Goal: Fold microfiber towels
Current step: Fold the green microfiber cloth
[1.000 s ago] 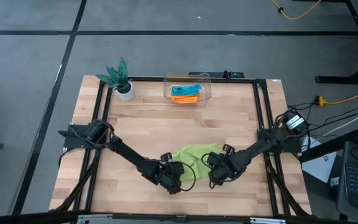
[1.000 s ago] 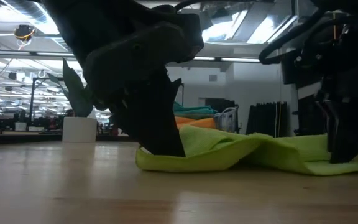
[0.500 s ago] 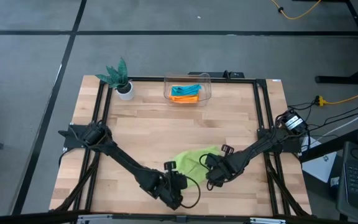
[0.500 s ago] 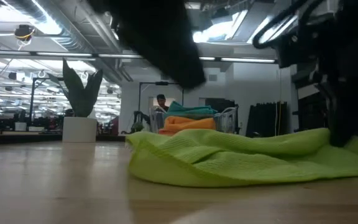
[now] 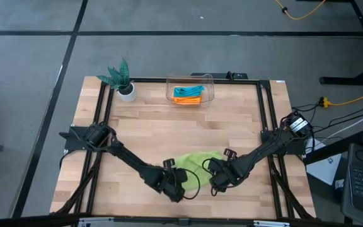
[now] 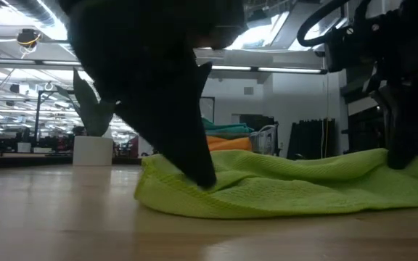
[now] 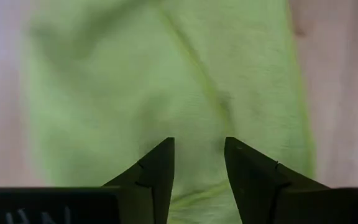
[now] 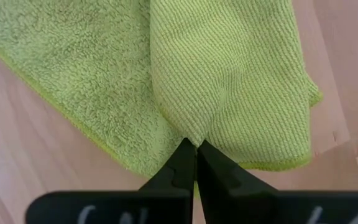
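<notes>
So far you had only the lime green towel [image 5: 197,159] out on the bench [image 5: 169,132], unfolded; right claw [image 8: 196,149] pinched its edge, left claw [image 7: 197,163] gaped over it. Remaining towels [image 5: 188,94] waited in the clear bin [image 5: 208,84].

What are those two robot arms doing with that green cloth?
They are folding a lime green towel on the table. The right gripper is shut, pinching a fold of the towel. The left gripper is open, its fingers down on the towel's other end. More towels, orange and teal, wait in a clear bin at the far edge, beside a small plant.
</notes>
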Motion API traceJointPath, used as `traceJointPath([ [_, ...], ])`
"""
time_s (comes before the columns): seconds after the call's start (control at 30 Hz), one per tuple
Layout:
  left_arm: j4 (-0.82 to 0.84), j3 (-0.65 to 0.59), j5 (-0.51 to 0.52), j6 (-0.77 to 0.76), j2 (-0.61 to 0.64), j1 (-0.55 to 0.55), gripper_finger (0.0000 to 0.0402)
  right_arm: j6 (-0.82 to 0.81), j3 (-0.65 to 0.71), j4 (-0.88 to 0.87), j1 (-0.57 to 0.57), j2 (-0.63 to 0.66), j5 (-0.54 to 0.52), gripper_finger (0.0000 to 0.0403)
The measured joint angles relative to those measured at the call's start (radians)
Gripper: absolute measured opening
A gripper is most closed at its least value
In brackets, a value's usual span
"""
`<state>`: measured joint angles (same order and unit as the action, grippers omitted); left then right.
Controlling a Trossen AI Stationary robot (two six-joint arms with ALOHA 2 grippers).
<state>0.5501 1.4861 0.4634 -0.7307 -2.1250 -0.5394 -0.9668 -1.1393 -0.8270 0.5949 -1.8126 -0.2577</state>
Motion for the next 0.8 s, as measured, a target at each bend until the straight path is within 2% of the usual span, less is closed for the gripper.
traceJointPath([
  [0.1, -0.103, -0.046, -0.075, 0.000, 0.002, 0.008, 0.0135, 0.000, 0.000, 0.002, 0.000, 0.000, -0.001, 0.0014],
  [0.33, -0.127, -0.078, -0.036, -0.001, 0.003, 0.011, 0.0132, -0.001, -0.001, 0.020, 0.000, 0.000, -0.002, 0.0012],
  [0.47, -0.118, -0.078, -0.036, 0.000, 0.004, 0.007, 0.0094, -0.001, -0.001, 0.022, 0.000, 0.001, -0.002, 0.0017],
  [0.63, -0.115, -0.078, -0.054, 0.000, 0.005, 0.006, 0.0013, 0.001, -0.001, 0.023, 0.000, 0.001, -0.002, 0.0018],
  [0.8, -0.115, -0.078, -0.058, 0.000, 0.006, 0.006, 0.0010, 0.020, -0.001, 0.008, -0.001, 0.002, 0.029, 0.0020],
])
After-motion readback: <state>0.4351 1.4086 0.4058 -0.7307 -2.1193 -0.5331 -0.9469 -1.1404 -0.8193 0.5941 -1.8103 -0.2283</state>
